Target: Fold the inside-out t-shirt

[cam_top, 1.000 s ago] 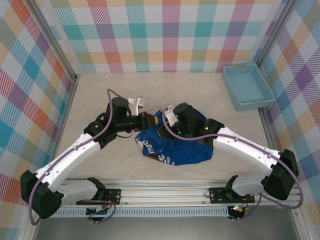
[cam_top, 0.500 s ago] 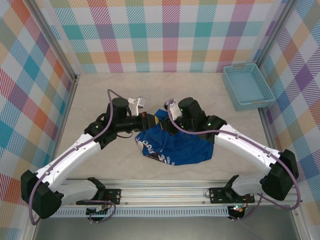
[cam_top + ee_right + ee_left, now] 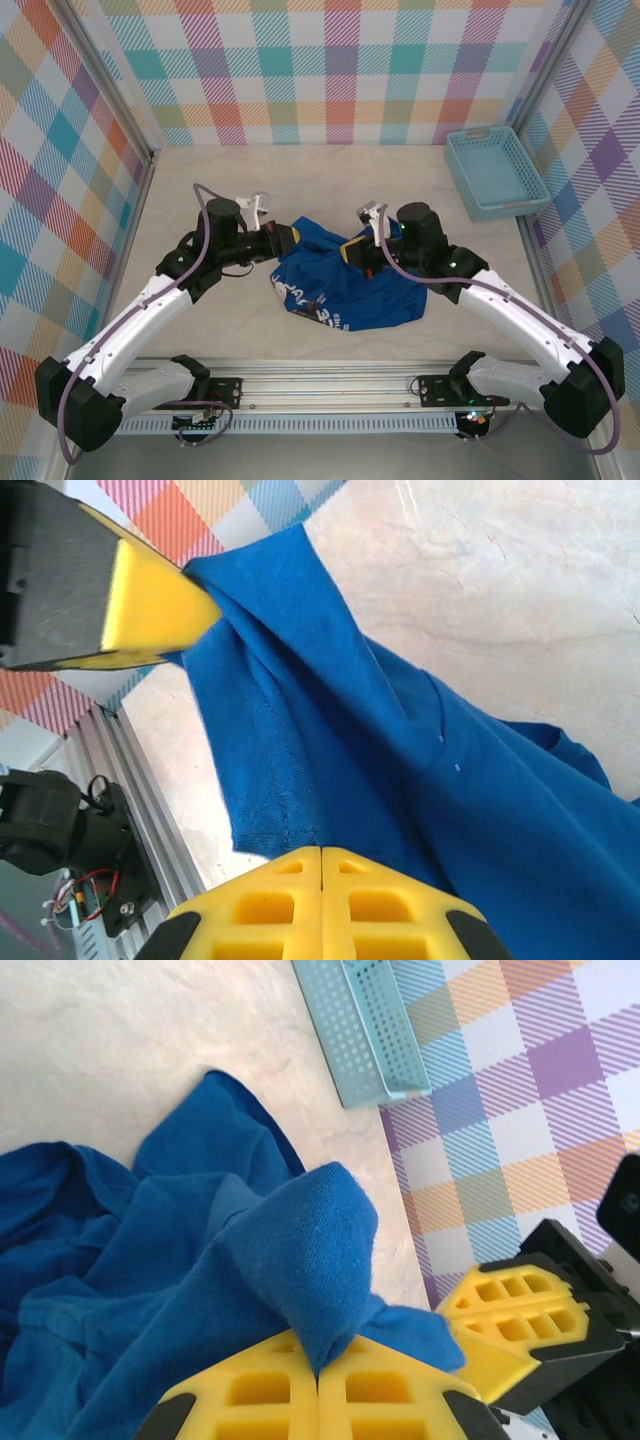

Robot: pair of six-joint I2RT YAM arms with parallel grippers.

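Left pincer is clenched on a peak of blue cloth, and its wrist view shows the yellow pads meeting with the fabric nipped between them. Right pincer is likewise clamped shut on cloth. From its own wrist camera the pads close on a fold of the royal-blue t-shirt, with a taut ridge of fabric running from there up to the left pincer.

The two pincers sit near each other over the far edge of the garment, each holding a different spot along the same stretch of cloth.

The t-shirt lies bunched in the middle of the surface, towards the near side, between the two arms. It is a crumpled heap rather than a spread shape. Sleeves and hem cannot be told apart from above, and some white print shows on its near-left part. The light-blue lattice basket stands well apart at the far right.

As for progress, the task looks to be at an early stage. No flat layer or clean crease is visible, so no fold appears to have been made. The double grip on the far edge suggests the arms are set to pull the cloth open. What remains, by this reading, is spreading the shirt flat on the surface, then every fold itself.
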